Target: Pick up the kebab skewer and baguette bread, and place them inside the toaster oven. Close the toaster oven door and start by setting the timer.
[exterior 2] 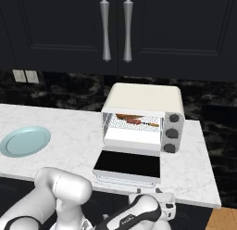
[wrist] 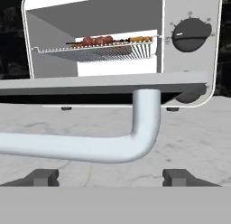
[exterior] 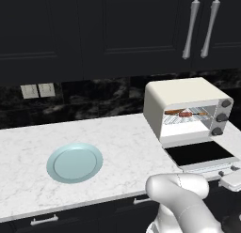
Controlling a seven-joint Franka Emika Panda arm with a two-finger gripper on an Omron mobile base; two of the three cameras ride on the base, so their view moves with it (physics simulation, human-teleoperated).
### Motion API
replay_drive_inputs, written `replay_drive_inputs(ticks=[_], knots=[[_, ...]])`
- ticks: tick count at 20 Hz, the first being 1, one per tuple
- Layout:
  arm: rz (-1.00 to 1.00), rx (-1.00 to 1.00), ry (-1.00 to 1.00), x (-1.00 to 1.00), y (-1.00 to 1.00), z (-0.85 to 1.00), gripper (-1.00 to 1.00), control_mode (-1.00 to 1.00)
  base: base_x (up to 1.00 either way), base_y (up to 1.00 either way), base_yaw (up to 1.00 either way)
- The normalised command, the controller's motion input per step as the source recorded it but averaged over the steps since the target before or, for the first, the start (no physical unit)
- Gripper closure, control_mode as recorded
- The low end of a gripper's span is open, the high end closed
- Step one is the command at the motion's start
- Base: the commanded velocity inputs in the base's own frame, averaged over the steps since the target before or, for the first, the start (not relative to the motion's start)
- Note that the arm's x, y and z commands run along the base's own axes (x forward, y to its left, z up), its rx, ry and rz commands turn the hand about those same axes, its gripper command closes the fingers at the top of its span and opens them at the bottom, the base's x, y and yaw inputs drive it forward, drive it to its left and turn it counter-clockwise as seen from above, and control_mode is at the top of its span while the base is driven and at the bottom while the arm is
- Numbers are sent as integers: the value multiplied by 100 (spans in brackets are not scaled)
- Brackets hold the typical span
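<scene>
No readable writing that I can see; the tick marks around the dark round knob [wrist: 191, 35] are too small to make out. Toaster oven [exterior 2: 143, 98] is a cream box on the white marble counter [exterior: 117, 147], its dark glass door [exterior 2: 128, 164] dropped flat open. Kebab skewer [wrist: 97, 40] lies on the wire rack [wrist: 97, 51] inside, reddish chunks on a thin stick. My gripper [wrist: 113, 178] is spread wide, fingertips either side just under the door's smooth pale bent bar handle [wrist: 90, 146], not touching. Round pale-blue plate [exterior: 74, 162] sits well left.
</scene>
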Motion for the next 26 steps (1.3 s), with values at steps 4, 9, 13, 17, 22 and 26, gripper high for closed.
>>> replay_drive_inputs(ticks=[4, 9, 13, 17, 22, 26], knots=[[0, 0, 0, 16, 0, -5, -100, -100, 0, 0, 0], [0, 0, 0, 19, 0, 2, -100, -100, 0, 0, 0], [0, 0, 0, 29, 0, 19, -100, -100, 0, 0, 0], [0, 0, 0, 31, 0, 33, -100, -100, 0, 0, 0], [0, 0, 0, 5, 0, 49, -100, -100, 0, 0, 0], [0, 0, 0, 0, 11, 61, -100, -100, 0, 0, 0]])
